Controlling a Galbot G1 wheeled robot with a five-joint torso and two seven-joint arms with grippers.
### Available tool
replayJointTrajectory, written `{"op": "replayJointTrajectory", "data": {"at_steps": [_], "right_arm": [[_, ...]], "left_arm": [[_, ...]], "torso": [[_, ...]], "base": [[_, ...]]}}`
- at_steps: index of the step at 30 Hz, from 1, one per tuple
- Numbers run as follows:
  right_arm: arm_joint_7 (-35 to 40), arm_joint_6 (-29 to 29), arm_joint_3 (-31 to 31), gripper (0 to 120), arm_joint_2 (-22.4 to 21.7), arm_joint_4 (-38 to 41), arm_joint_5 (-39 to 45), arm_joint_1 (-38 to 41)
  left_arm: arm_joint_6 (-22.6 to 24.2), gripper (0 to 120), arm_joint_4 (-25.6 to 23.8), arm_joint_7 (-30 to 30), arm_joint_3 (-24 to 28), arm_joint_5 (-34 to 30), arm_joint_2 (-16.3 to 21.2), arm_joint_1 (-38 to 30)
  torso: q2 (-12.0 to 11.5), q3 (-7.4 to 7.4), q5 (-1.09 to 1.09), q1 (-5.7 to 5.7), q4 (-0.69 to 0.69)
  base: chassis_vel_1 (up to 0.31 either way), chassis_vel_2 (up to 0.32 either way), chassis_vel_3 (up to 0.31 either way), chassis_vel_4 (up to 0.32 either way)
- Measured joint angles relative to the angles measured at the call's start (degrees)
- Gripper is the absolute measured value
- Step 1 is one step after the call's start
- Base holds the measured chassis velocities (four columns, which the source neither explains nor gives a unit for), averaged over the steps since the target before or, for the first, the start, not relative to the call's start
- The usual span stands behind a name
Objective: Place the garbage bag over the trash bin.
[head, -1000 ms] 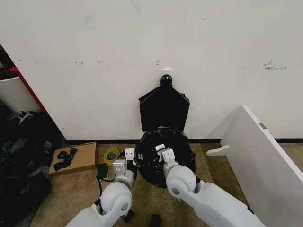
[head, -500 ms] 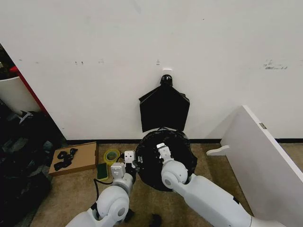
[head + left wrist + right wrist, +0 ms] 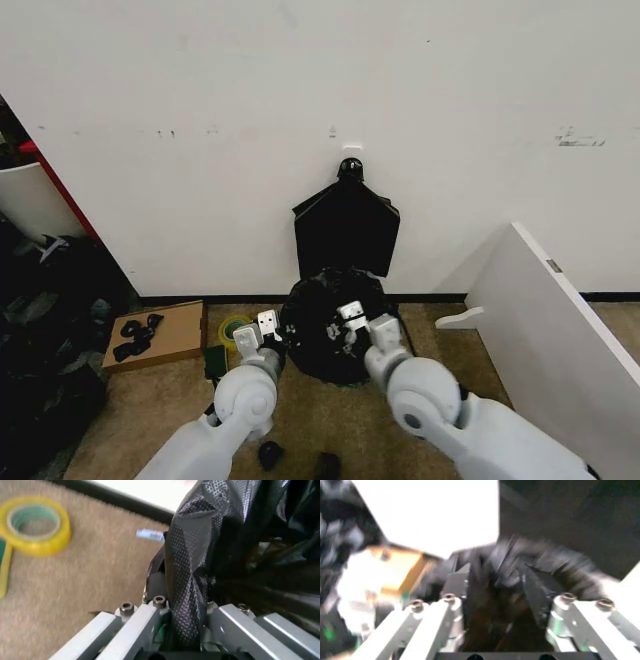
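A: How far along is the job judged to be?

B: Roughly midway, it seems. The garbage bag (image 3: 330, 325) is seen draped over the round trash bin standing by the wall, directly below the flat black bundle (image 3: 346, 228) hung on the wall. The trash bin is under the bag, but no white wall or rim can be made out, so how well the mouth is covered cannot be told.

A: What is held by the left gripper (image 3: 263, 332)?

B: It is placed at the bag's left edge. In the left wrist view a twisted fold of the bag (image 3: 192, 577) is pinched between the fingers, which are closed tight on the plastic, with the carpet and a roll of yellow tape (image 3: 34, 525) beside it.

A: And the right gripper (image 3: 360, 322)?

B: It is set at the bag's upper right side. In the right wrist view the fingers (image 3: 457, 588) are seen parted, with crumpled black plastic (image 3: 505, 570) between them; whether any of it is actually gripped cannot be told.

A: What is left, then?

B: By judgement, the bag's mouth is yet to be spread and folded down evenly around the rim, and the left gripper is yet to be freed from the plastic.
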Motion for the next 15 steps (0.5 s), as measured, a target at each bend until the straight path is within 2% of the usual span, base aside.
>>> {"op": "replayJointTrajectory", "data": {"at_steps": [4,7,8,10,12,13,15], "right_arm": [[-1.40,5.01,8.82,53,2.17,4.12,-6.60,-8.87],[-2.84,6.72,12.20,59,3.51,5.59,-9.35,-13.22],[-4.28,8.47,15.26,65,4.99,6.79,-12.18,-17.58],[-5.18,9.88,18.05,73,6.47,7.96,-14.27,-21.51],[-5.43,10.28,19.47,81,7.47,8.74,-14.76,-23.34],[-5.49,10.49,20.60,86,8.35,9.44,-14.97,-24.66],[-5.50,10.51,20.72,88,8.46,9.52,-15.00,-24.81]], "left_arm": [[2.36,1,2.95,-1.68,-0.03,-2.93,-0.75,-1.61],[2.82,1,3.89,-1.65,-0.03,-3.33,-0.76,-2.09],[3.02,1,4.78,-1.47,-0.03,-3.54,-0.70,-2.54],[3.00,3,5.86,-0.80,-0.02,-3.60,-0.63,-3.15],[2.69,6,6.40,-0.07,-0.19,-3.60,-0.69,-3.51],[2.52,15,6.96,0.83,-0.60,-3.60,-0.80,-3.90],[2.55,15,7.02,0.94,-0.67,-3.60,-0.81,-3.95]], "torso": [[0.00,0.00,0.01,0.00,0.00],[0.00,0.00,0.00,0.00,-0.01],[0.00,0.00,0.01,0.00,-0.04],[0.00,0.00,0.00,0.00,-0.03],[0.00,0.00,-0.01,0.00,-0.02],[0.00,0.00,-0.01,0.00,-0.02],[0.00,0.00,-0.01,0.00,-0.02]], "base": [[0.000,0.000,0.000,0.000],[0.000,0.000,0.000,0.000],[0.000,0.000,0.000,0.000],[0.000,0.000,0.000,0.000],[0.000,0.000,0.000,0.000],[0.000,0.000,0.000,0.000],[0.000,0.000,0.000,0.000]]}}
